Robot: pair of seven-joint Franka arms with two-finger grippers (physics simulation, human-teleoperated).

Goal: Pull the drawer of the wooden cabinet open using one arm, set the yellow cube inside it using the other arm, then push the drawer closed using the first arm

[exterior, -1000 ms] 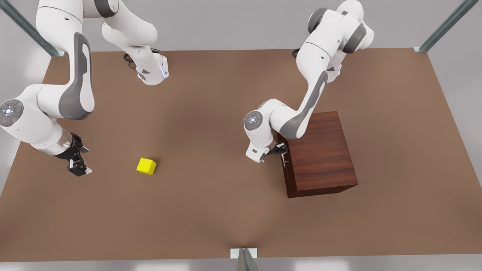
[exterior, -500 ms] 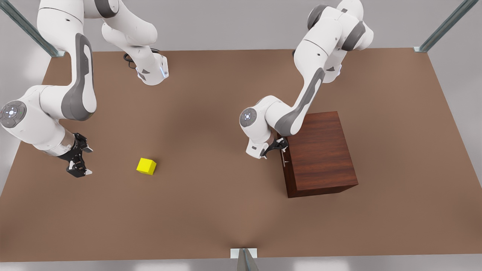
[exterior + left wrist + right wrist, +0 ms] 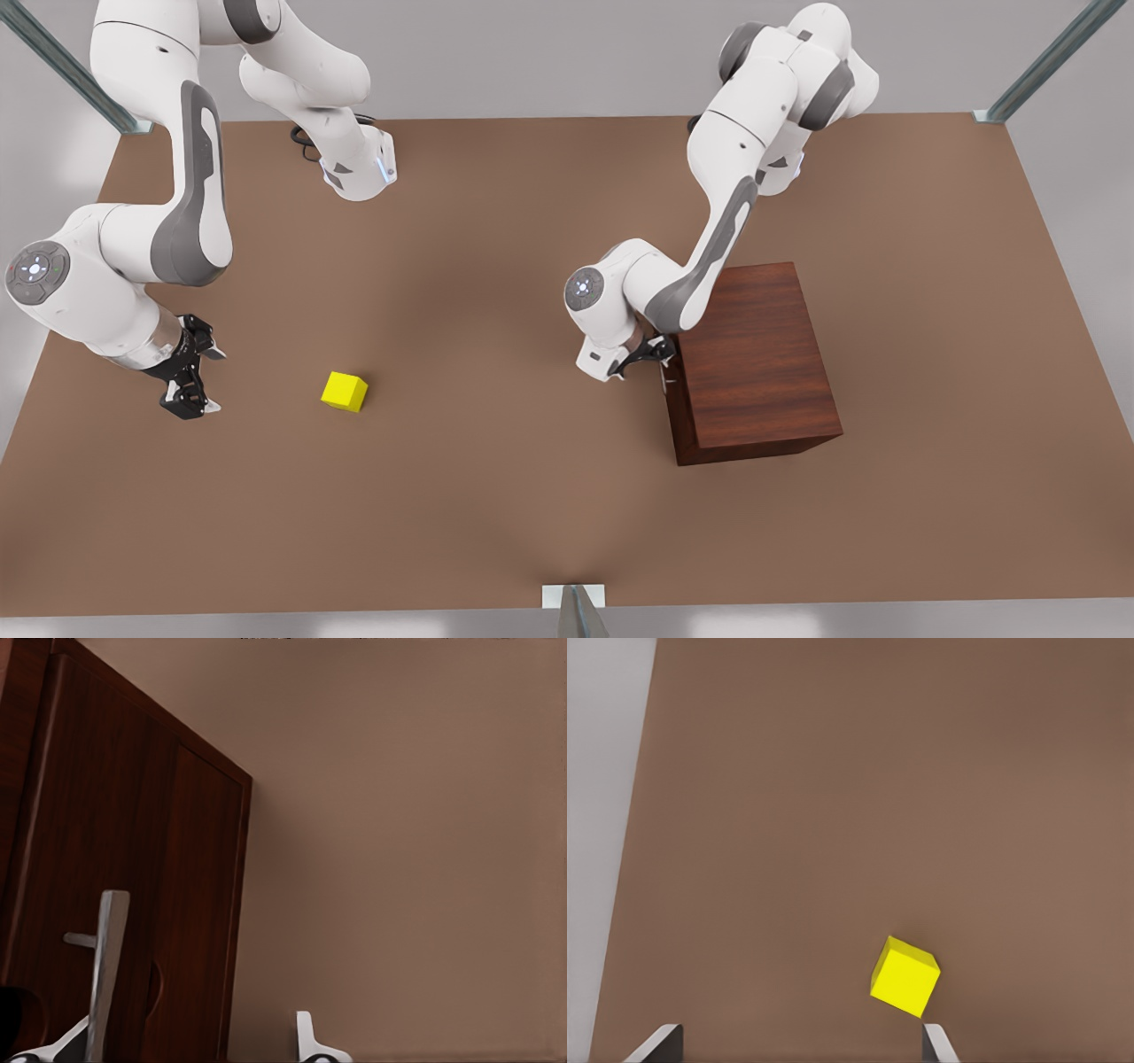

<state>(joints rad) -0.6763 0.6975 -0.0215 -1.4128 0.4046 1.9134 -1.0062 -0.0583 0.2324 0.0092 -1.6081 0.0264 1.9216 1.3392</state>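
Observation:
The wooden cabinet (image 3: 753,354) stands at the front view's right, its drawer front (image 3: 115,859) flush with the body. My left gripper (image 3: 651,354) is at that front and open, its fingertips (image 3: 306,1041) on either side of the silver handle (image 3: 108,966). The yellow cube (image 3: 345,391) lies on the table at the front view's left. My right gripper (image 3: 188,399) hovers open just beyond it, toward the table's left edge. In the right wrist view the cube (image 3: 904,975) sits ahead of the open right gripper (image 3: 797,1047), near one fingertip (image 3: 935,1041).
The brown table (image 3: 496,496) is bare between the cube and the cabinet. The two arm bases (image 3: 359,173) stand at the far edge. Metal frame posts (image 3: 576,611) mark the near edge and the far corners.
The left gripper has shifted slightly along the cabinet front near the handle. The right wrist has edged a little toward the cube. The cube and the drawer have not moved.

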